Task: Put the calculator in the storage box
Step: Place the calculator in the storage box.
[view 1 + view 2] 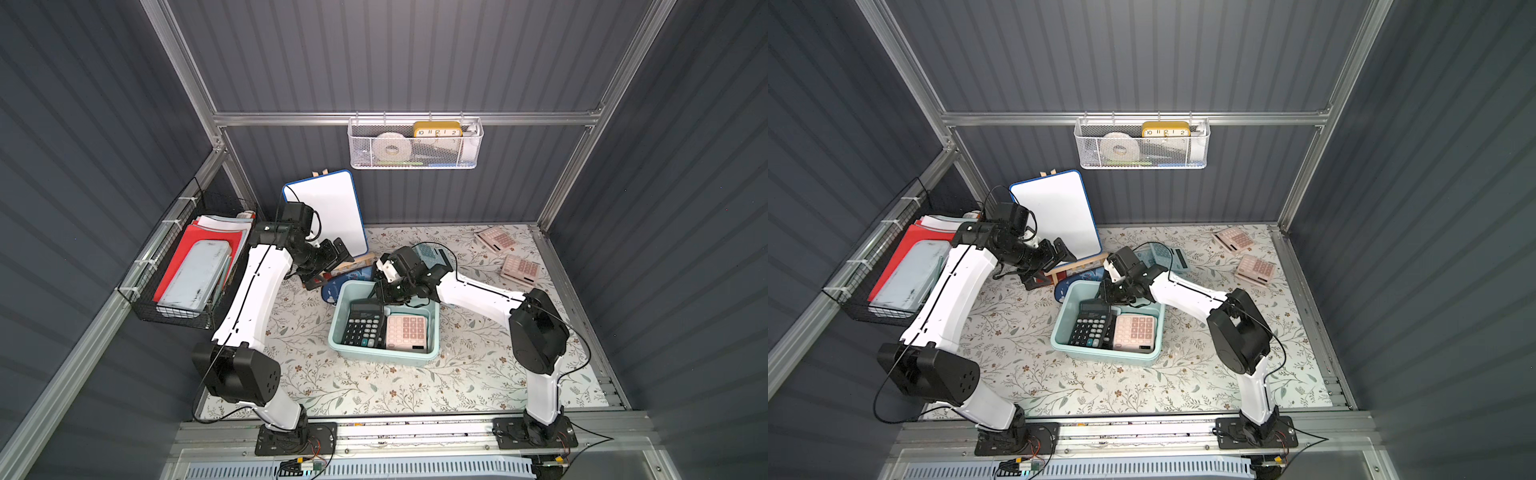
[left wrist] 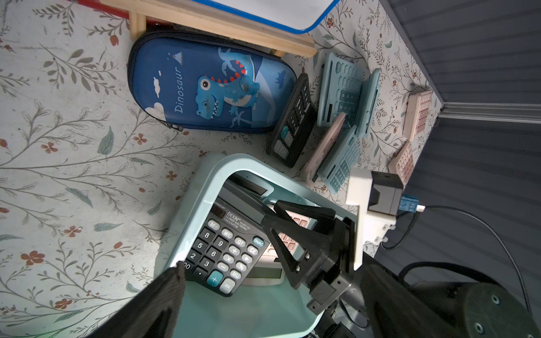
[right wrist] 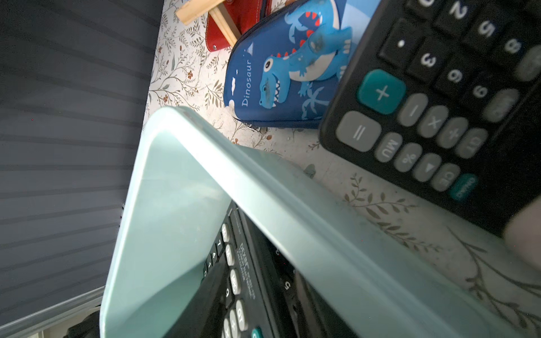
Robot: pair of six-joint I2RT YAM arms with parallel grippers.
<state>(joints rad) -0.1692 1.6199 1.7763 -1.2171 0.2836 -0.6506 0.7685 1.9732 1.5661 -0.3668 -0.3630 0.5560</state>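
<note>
Your right gripper hangs over the far rim of the box, jaws partly apart and gripping nothing. The black calculator lies inside the box beside a pink calculator, its display end just under those fingertips. Your left gripper stands wide and empty, off beside the box.

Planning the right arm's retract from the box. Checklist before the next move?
1. Is the black calculator in the storage box: ok, beside the pink calculator.
2. Is the right gripper empty: ok, jaws parted.
3. Its clearance above the box's far rim: cannot tell.
4. Is the left gripper out of the way: ok, open, by the whiteboard stand.
5. All calculators boxed: not ok, loose pink calculators lie outside.
</note>
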